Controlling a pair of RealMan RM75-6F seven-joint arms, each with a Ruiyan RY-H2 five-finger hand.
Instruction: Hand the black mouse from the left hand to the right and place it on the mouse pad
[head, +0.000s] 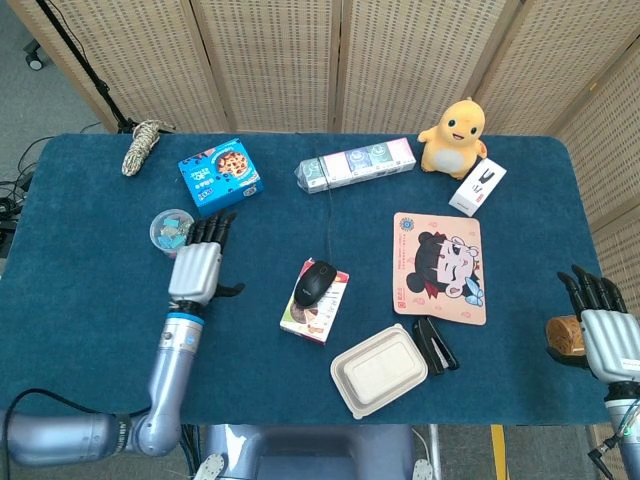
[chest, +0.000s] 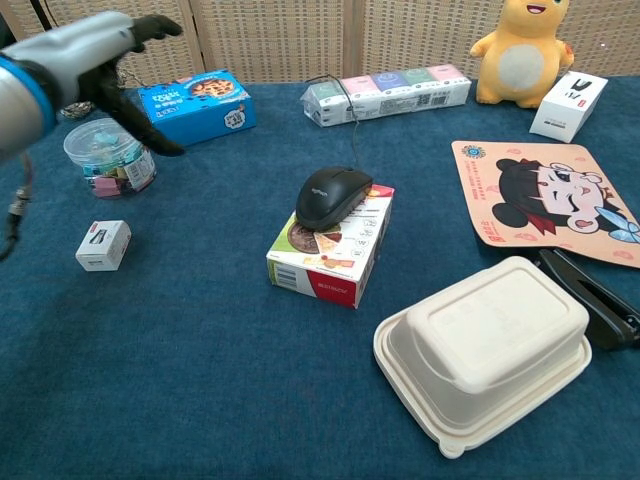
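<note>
The black mouse lies on top of a small snack box in the middle of the table, its cord running back toward the far edge. Nothing holds it. My left hand hovers well to the left of it, fingers spread and empty, near the clip jar. The cartoon mouse pad lies flat to the right of the mouse with nothing on it. My right hand stays at the far right table edge, fingers apart, next to a brown object.
A white clamshell container and a black stapler sit near the pad's front edge. A clip jar, blue cookie box, small white box, long carton, yellow plush toy and rope lie around.
</note>
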